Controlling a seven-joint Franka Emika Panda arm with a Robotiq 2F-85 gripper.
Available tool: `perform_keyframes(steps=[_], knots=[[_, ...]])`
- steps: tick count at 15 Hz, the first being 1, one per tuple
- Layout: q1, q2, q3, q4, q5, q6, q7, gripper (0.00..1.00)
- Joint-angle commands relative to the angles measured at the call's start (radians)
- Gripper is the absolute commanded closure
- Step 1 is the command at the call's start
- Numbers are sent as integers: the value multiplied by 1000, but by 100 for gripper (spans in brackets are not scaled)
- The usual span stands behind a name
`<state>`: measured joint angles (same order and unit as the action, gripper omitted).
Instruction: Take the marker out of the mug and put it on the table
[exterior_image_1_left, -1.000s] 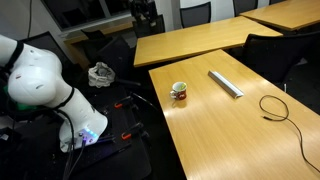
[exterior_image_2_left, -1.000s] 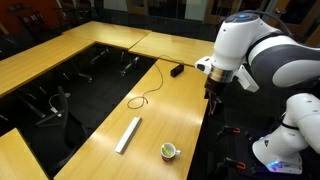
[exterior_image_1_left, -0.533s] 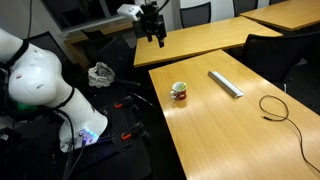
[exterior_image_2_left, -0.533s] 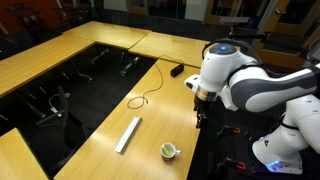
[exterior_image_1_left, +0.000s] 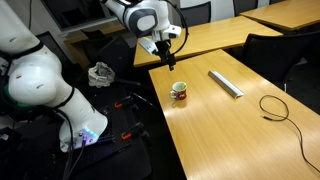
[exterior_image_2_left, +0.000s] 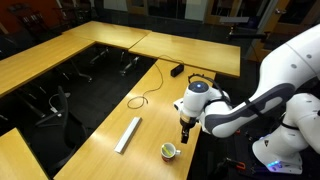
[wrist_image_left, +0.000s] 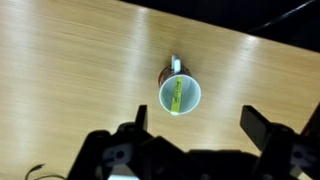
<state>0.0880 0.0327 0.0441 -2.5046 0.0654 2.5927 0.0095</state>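
Observation:
The white mug (exterior_image_1_left: 179, 92) with red and dark markings stands on the light-brown wooden table (exterior_image_1_left: 235, 135) near its edge; it also shows in an exterior view (exterior_image_2_left: 169, 152). In the wrist view the mug (wrist_image_left: 180, 96) is seen from above with the yellow marker (wrist_image_left: 177, 95) lying inside it. My gripper (exterior_image_1_left: 169, 62) hangs above the mug, apart from it, and shows in an exterior view (exterior_image_2_left: 184, 136) beside and above the mug. In the wrist view the gripper (wrist_image_left: 196, 128) is open and empty, its fingers spread below the mug.
A long flat grey bar (exterior_image_1_left: 225, 84) lies on the table beyond the mug, also in an exterior view (exterior_image_2_left: 128, 134). A black cable (exterior_image_1_left: 275, 107) coils farther along. More wooden tables (exterior_image_1_left: 200, 40) and chairs stand behind. The table edge runs close beside the mug.
The arm has swung in and dropped toward the table. The gripper has moved mostly downward and is still well above the table. The mug has not moved.

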Motion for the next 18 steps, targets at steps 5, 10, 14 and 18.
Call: perform_keyframes(steps=[5,10,14,18], knots=[[-8,195,25,69,21,71,1,0],[-10,189,24,69,21,71,1,0],[7,258,1,106,-32,102,47,1],[20,372,-21,190,-85,110,96,36]])
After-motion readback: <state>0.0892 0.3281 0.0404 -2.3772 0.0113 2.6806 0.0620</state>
